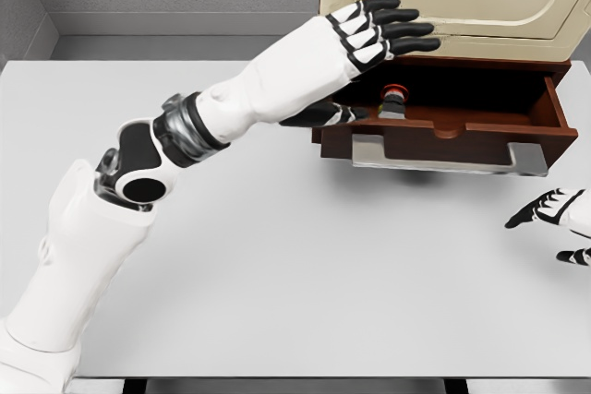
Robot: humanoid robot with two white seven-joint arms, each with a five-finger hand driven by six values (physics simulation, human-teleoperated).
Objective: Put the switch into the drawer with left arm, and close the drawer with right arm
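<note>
**Switch sits in the drawer, below the open left hand**

The left hand (383, 32) hovers with fingers spread, holding nothing. Just beneath its palm the switch (394, 99) stands inside the open drawer (443, 126). The right hand (552, 212), fingers loosely extended and empty, lies nearer the drawer's handle (443, 160), above the bench (277, 256).
</note>
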